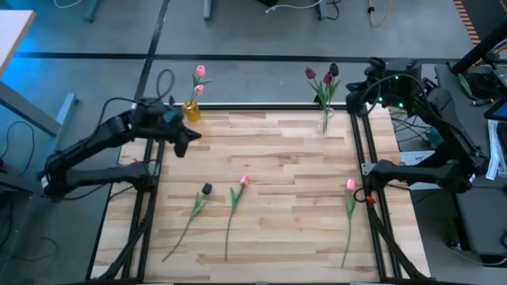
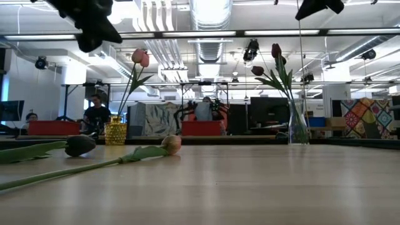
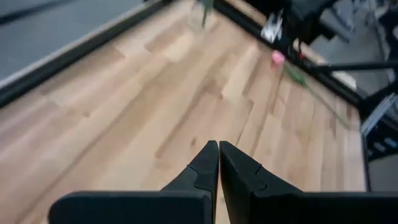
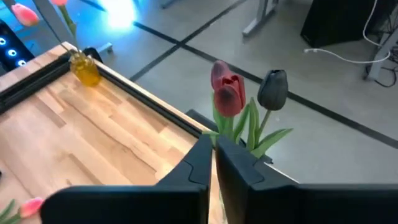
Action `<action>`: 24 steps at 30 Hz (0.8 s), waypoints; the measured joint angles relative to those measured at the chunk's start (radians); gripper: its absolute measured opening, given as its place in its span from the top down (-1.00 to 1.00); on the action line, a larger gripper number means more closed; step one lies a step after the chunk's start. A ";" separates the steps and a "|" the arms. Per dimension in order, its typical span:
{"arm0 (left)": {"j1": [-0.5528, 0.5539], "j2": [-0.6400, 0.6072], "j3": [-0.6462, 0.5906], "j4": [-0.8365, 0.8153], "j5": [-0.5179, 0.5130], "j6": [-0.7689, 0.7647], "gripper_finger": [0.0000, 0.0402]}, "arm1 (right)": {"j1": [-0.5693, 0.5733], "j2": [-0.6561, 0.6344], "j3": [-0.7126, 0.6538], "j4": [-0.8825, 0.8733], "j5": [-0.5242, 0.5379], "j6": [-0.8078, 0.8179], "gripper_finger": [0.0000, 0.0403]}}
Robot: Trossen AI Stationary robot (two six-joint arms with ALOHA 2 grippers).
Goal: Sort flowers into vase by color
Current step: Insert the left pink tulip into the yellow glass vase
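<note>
A yellow vase point(image 1: 190, 109) at the far left holds two pink tulips point(image 1: 200, 71). A clear vase point(image 1: 325, 119) at the far right holds two dark maroon tulips point(image 4: 227, 93) and a black one. Three flowers lie flat on the table: a dark one point(image 1: 207, 188), a pink one point(image 1: 245, 180) beside it, and a pink one point(image 1: 350, 184) near the right edge. My left gripper point(image 1: 184, 144) hangs shut above the table, just on the near side of the yellow vase. My right gripper point(image 4: 213, 149) is shut, raised just right of the clear vase's tulips, with nothing between its fingers.
A black frame rail point(image 1: 261, 106) runs along the table's far edge behind both vases. Bare wood point(image 1: 277, 150) lies between the vases and the flowers on the table. People sit at desks in the room point(image 2: 97, 112) beyond the table.
</note>
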 joint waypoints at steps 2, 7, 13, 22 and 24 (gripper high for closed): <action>-0.040 0.037 0.000 0.000 -0.019 -0.007 1.00 | 0.003 0.001 0.000 0.001 -0.004 0.000 0.94; -0.131 0.105 -0.029 0.004 -0.022 -0.083 1.00 | 0.026 0.001 -0.002 0.001 -0.004 0.010 0.94; -0.274 0.134 -0.143 0.073 -0.067 -0.305 1.00 | 0.048 0.011 -0.005 0.011 -0.003 0.018 0.94; -0.574 0.244 -0.184 0.100 -0.318 -0.695 1.00 | 0.048 0.046 -0.005 0.070 0.001 0.008 0.94; -0.617 0.284 -0.176 0.102 -0.330 -0.751 1.00 | 0.048 0.052 -0.005 0.071 0.001 0.009 0.94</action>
